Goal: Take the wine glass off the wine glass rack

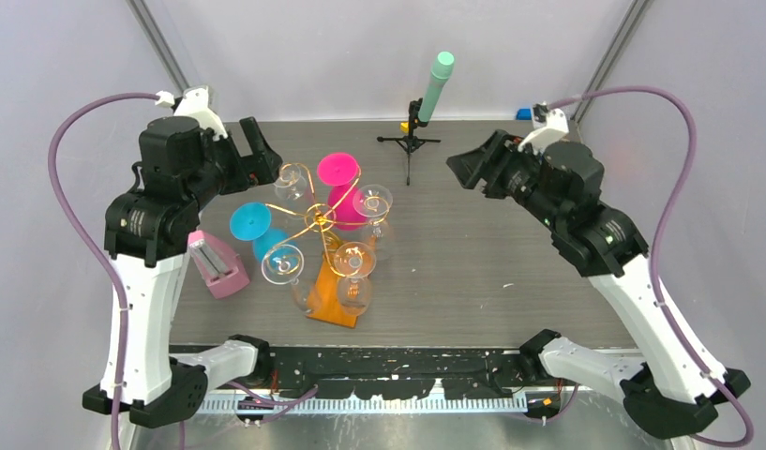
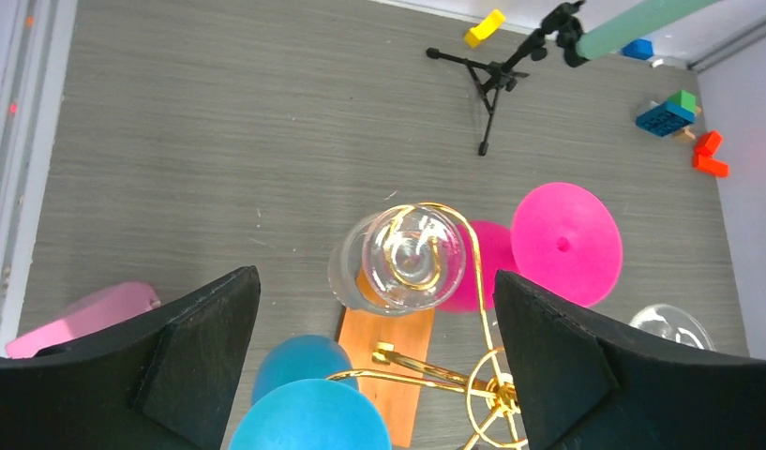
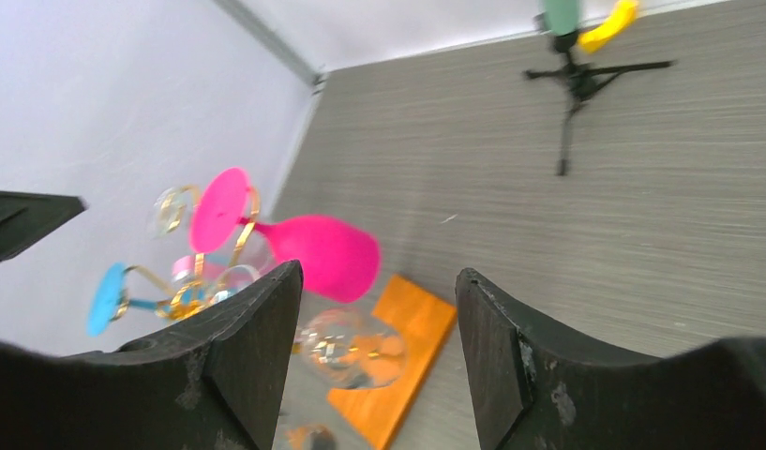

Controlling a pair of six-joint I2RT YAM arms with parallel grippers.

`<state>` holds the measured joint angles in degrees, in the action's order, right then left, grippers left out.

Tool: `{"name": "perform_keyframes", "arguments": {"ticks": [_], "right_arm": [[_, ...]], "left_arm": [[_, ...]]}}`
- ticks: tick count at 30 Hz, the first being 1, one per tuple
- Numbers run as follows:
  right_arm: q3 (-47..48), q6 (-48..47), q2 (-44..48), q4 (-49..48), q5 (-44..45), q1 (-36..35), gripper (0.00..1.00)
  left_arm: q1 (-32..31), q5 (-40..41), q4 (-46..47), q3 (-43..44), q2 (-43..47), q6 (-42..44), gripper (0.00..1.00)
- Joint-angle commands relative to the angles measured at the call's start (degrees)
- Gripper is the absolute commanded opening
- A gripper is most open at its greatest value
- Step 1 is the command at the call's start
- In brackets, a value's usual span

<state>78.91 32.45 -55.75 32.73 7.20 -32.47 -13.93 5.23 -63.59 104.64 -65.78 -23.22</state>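
The wine glass rack [image 1: 320,221] is a gold wire stand on an orange base [image 1: 334,298] at the table's left centre. Several wine glasses hang on its curled arms: clear ones [image 1: 372,202], a pink one [image 1: 338,171] and a blue one [image 1: 250,223]. My left gripper [image 1: 259,150] is open above the rack's back left. In the left wrist view, a clear wine glass [image 2: 407,258] lies just beyond the gap of the left gripper [image 2: 376,277]. My right gripper [image 1: 465,169] is open to the right of the rack and holds nothing. In its wrist view, a clear glass [image 3: 346,349] shows between the fingers of the right gripper [image 3: 377,272].
A black tripod with a mint-green cylinder [image 1: 426,103] stands at the back centre. A pink block [image 1: 217,264] lies left of the rack. Coloured blocks [image 2: 669,112] sit near the back right wall and a yellow piece by the tripod.
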Motion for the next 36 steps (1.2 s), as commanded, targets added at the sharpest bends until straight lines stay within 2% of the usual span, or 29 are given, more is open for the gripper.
{"name": "perform_keyframes", "arguments": {"ticks": [1, 4, 7, 14, 20, 24, 31, 36], "right_arm": [[6.1, 6.5, -5.9, 0.1, -16.6, 0.0, 0.66], [7.7, 11.8, -9.4, -1.0, -22.9, 0.0, 0.66], [7.0, 16.6, -11.8, -4.3, -27.3, -0.2, 0.66], [3.8, 23.4, -15.1, -9.9, -31.0, -1.9, 0.66], [1.6, 25.6, -16.1, -13.1, -33.3, -3.3, 0.60], [0.8, 26.4, -16.7, -13.7, -34.2, -3.6, 0.53], [0.4, 27.2, -18.1, -14.2, -35.1, -4.0, 0.46], [0.3, 28.8, -18.4, -15.9, -36.4, -4.2, 0.36]], "left_arm": [[-0.2, -4.9, 4.7, 1.0, 2.7, 2.7, 0.98], [-0.2, -6.9, 8.0, 1.5, 3.8, 2.5, 0.98], [-0.2, -14.6, 12.4, 0.6, 4.0, 1.4, 0.98], [-0.2, -26.4, 15.7, -0.4, 3.1, -1.6, 0.98], [-0.2, -29.6, 16.3, -1.3, 2.7, -3.2, 0.98], [-0.2, -30.0, 15.8, -1.5, 2.1, -3.8, 0.98], [-0.2, -30.3, 14.3, -1.1, 0.8, -4.4, 0.98], [-0.2, -30.3, 14.1, -0.8, 0.7, -4.4, 0.98]]}}
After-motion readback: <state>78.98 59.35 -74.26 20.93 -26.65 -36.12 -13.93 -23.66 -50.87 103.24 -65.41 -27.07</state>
